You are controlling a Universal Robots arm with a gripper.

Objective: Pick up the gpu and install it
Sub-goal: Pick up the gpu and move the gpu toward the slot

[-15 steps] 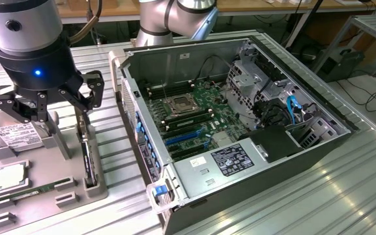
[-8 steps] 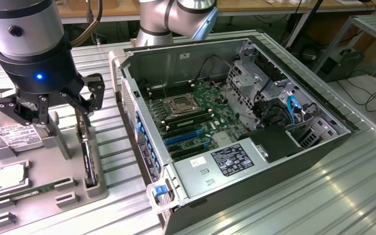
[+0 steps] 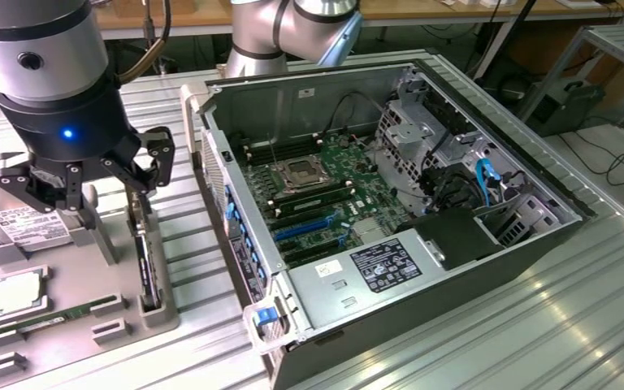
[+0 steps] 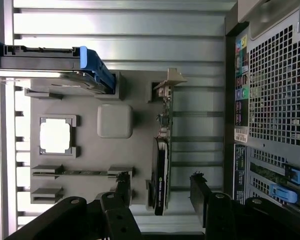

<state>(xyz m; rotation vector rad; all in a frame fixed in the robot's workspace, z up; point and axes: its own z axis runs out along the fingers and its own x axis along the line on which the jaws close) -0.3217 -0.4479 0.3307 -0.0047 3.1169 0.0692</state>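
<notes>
Gripper (image 4: 160,176) hovered wide open astride the gpu (image 4: 163,125), racked edge-on in its tray (image 4: 90,155) for pinching.

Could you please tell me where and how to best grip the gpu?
Come straight down from above and pinch the gpu across its two flat faces. It stands on edge in the slots of the grey tray, so its top edge and upper faces are free. The open hand hangs above it.

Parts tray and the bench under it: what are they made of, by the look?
Tray: matte grey with moulded-looking pockets, probably plastic. Bench: ribbed with bright reflections, looks like bare metal, likely aluminium.
</notes>
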